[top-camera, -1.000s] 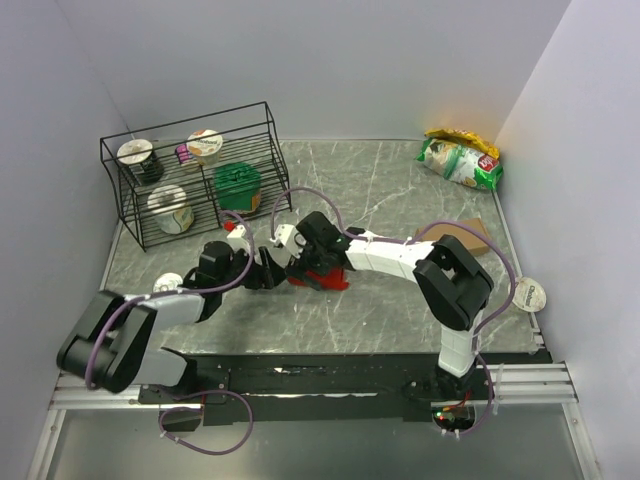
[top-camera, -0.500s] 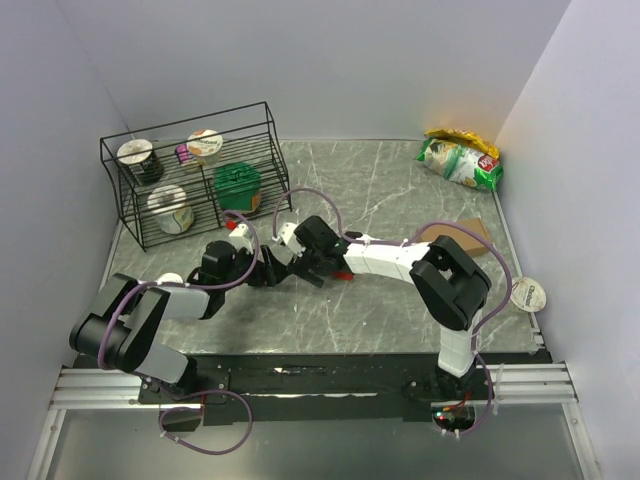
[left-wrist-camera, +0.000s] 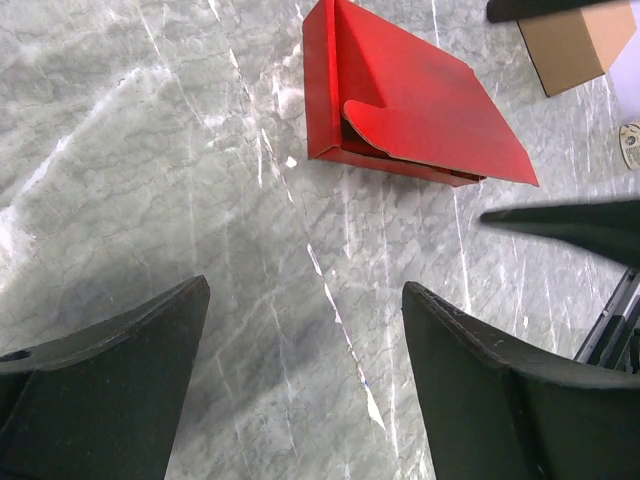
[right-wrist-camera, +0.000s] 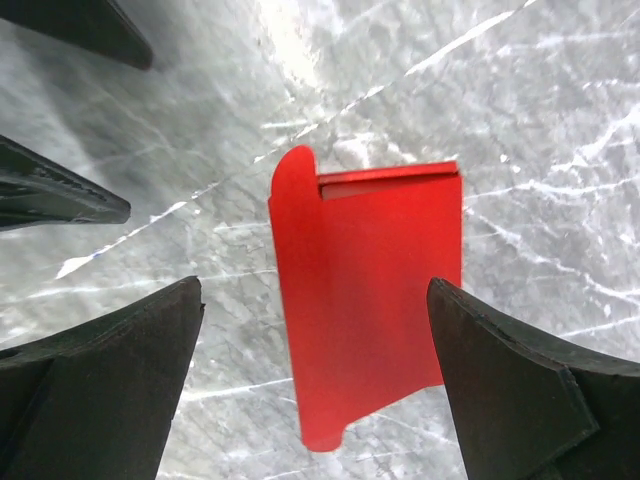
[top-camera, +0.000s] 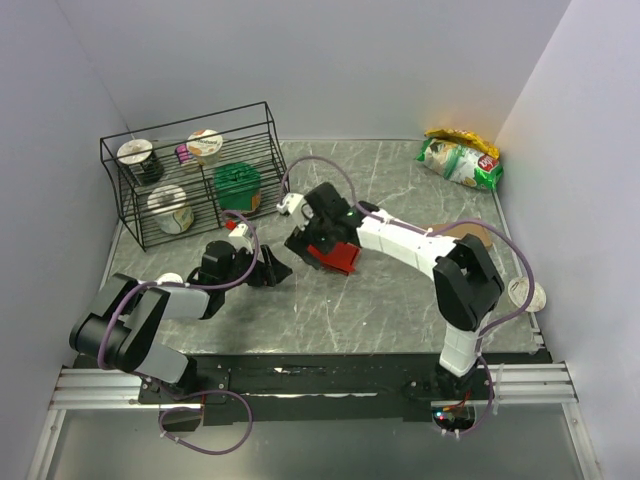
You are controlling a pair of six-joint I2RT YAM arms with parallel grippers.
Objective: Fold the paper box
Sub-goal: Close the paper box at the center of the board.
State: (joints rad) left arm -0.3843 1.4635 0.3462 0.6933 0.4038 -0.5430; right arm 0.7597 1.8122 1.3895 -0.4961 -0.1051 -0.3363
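The red paper box (top-camera: 338, 258) lies flat on the marble table, folded into a small rectangle with a rounded tab along one side. It also shows in the left wrist view (left-wrist-camera: 405, 100) and the right wrist view (right-wrist-camera: 367, 290). My right gripper (top-camera: 312, 243) is open and hovers above the box, its fingers spread to either side of it. My left gripper (top-camera: 275, 270) is open and empty, low over the table to the left of the box and apart from it.
A black wire rack (top-camera: 190, 180) with cups and a green tub stands at the back left. A snack bag (top-camera: 460, 160) lies at the back right. A brown cardboard box (top-camera: 462, 238) sits by the right arm. A white disc (top-camera: 528, 294) lies at the right edge.
My right gripper has risen higher above the red box. The box now lies partly uncovered. My left gripper has stayed low at its left.
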